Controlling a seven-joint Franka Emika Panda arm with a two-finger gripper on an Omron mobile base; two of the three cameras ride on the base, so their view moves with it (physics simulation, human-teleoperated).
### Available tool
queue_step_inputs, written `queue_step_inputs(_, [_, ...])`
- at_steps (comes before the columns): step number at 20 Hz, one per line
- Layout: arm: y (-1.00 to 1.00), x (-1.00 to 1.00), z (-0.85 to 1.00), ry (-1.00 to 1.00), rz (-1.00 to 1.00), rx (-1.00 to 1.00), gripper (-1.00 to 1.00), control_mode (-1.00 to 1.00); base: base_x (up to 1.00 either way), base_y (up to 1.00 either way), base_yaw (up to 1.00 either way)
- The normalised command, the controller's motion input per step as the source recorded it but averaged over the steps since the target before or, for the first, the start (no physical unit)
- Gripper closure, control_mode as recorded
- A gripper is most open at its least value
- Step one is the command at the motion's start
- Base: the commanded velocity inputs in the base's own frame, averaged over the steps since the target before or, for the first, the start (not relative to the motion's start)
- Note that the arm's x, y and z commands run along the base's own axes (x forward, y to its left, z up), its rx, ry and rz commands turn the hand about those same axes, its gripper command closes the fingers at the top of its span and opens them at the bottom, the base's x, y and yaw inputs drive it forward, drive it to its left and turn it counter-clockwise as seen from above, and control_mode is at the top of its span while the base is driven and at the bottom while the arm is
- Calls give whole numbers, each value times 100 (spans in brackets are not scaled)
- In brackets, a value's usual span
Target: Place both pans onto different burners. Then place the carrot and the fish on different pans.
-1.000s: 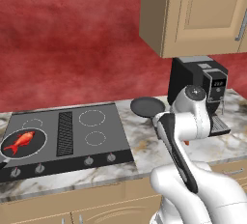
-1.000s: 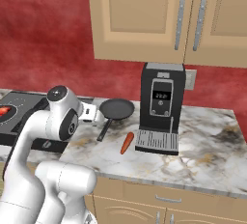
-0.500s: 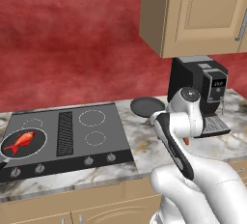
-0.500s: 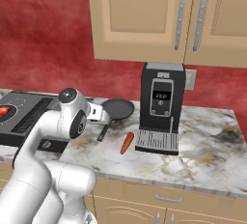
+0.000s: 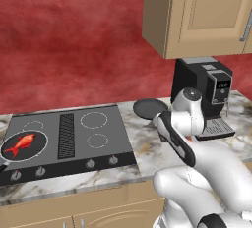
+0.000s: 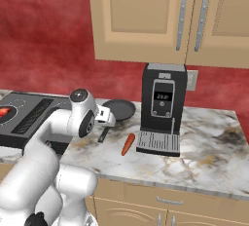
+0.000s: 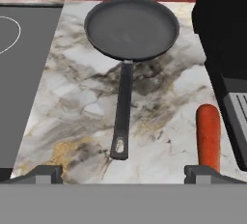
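— Where are the pans right now?
— One frying pan (image 7: 131, 27) sits on the marble counter (image 7: 87, 117) between the cooktop (image 5: 69, 141) and the coffee machine (image 6: 163, 108), its long handle (image 7: 122, 114) pointing back toward the arm. The other pan (image 5: 17, 146) is already on the front left burner of the cooktop, with the red-orange fish (image 5: 22, 144) lying in it.
— And the carrot?
— On the counter, just beside the coffee machine's drip tray (image 6: 156, 143), off to the side of the pan handle and not touching it.
— What's the gripper (image 7: 123, 174) doing?
— It hangs above the counter, aimed down over the handle end. The fingers (image 7: 46, 174) stand wide apart with nothing between them; the handle tip lies in the gap below them
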Motion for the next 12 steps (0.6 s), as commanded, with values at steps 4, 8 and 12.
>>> queue_step_inputs(4, [0, 19, -24, 2, 0, 0, -100, -100, 0, 0, 0])
queue_step_inputs(8, [0, 21, -26, 0, 0, 0, -100, -100, 0, 0, 0])
queue_step_inputs(12, [0, 19, -28, 0, 0, 0, -100, -100, 0, 0, 0])
